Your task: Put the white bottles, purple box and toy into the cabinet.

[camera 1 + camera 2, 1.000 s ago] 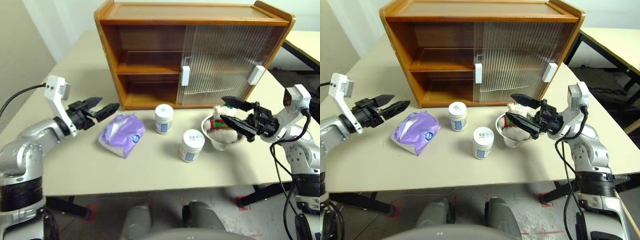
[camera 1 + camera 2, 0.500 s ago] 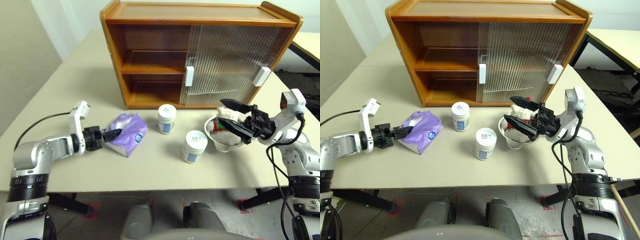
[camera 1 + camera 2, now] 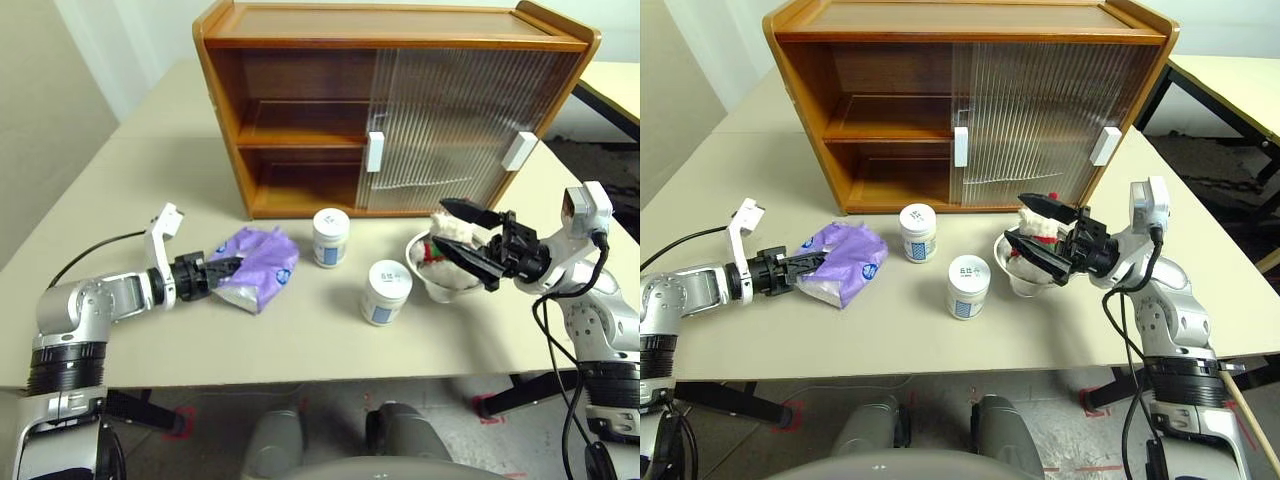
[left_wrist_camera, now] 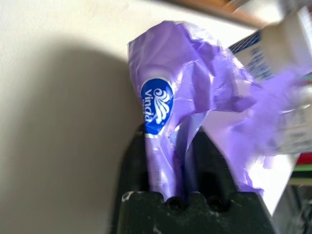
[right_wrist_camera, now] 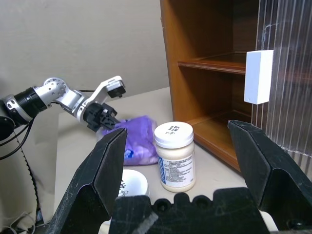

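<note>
Left pincer: clenched on the purple box's wrapper, near end.
Purple box: on the bench, in front of the cabinet's open side.
Right pincer: released, over the toy.

Setting reads as a robot test room or lab, not a home. A plain beige table stands before bare pale walls, with a second similar table on dark metal legs at the far right. Red tape marks are stuck to the grey floor under the near table edge. A wooden cabinet stands on the tabletop like a staged prop.
</note>
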Controlling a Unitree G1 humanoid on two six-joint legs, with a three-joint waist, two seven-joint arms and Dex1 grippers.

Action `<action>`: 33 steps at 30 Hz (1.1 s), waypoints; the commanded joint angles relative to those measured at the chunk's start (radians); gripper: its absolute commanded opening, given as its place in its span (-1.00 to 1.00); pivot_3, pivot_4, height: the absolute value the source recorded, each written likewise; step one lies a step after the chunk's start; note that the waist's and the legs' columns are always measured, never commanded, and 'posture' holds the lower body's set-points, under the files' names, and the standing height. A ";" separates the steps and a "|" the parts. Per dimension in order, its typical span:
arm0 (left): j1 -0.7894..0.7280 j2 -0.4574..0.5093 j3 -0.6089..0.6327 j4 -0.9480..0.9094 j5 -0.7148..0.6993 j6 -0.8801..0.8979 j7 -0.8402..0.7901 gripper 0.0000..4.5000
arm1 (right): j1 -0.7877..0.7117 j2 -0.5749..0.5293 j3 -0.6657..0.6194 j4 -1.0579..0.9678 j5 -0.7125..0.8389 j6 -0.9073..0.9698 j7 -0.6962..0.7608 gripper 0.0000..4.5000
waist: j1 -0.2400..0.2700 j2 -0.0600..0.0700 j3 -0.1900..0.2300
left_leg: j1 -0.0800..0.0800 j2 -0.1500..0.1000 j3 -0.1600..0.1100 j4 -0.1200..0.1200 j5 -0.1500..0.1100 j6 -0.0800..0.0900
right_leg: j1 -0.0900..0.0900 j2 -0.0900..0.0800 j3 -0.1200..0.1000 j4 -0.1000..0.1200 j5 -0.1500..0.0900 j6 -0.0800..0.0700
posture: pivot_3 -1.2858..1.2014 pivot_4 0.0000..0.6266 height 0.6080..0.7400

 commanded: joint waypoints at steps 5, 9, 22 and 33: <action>-0.030 -0.105 0.218 -0.116 -0.162 0.083 0.123 -0.91 | -0.029 -0.010 0.006 0.034 -0.009 -0.016 0.020 1.00 | -0.007 0.000 0.000 | 0.000 0.000 0.000 0.000 0.000 0.000 | 0.000 0.000 0.000 0.000 0.000 0.000 | 0.14 -1.00 1.00; -0.087 -0.205 0.268 -0.205 -0.224 0.086 0.249 -0.91 | -0.040 -0.006 0.013 0.042 -0.009 -0.016 0.033 1.00 | -0.006 -0.001 0.000 | 0.000 0.000 -0.001 0.001 0.000 0.000 | 0.001 0.000 0.000 0.001 0.000 0.001 | 0.14 -1.00 1.00; -0.306 -0.421 0.237 -0.304 -0.200 -0.036 0.710 -0.91 | 0.005 0.032 -0.012 0.007 0.004 -0.056 -0.006 1.00 | -0.006 -0.001 0.000 | 0.001 -0.005 -0.003 0.002 0.000 0.000 | 0.003 0.001 0.003 0.002 0.002 0.003 | 0.13 -1.00 1.00; -0.390 -0.559 0.177 -0.230 -0.131 -0.244 0.826 -0.91 | 0.085 0.112 0.025 -0.066 -0.015 -0.108 -0.068 1.00 | 0.008 -0.002 0.000 | -0.001 -0.014 -0.009 0.003 0.000 0.000 | 0.004 0.000 0.003 0.002 0.003 0.005 | 0.12 -1.00 1.00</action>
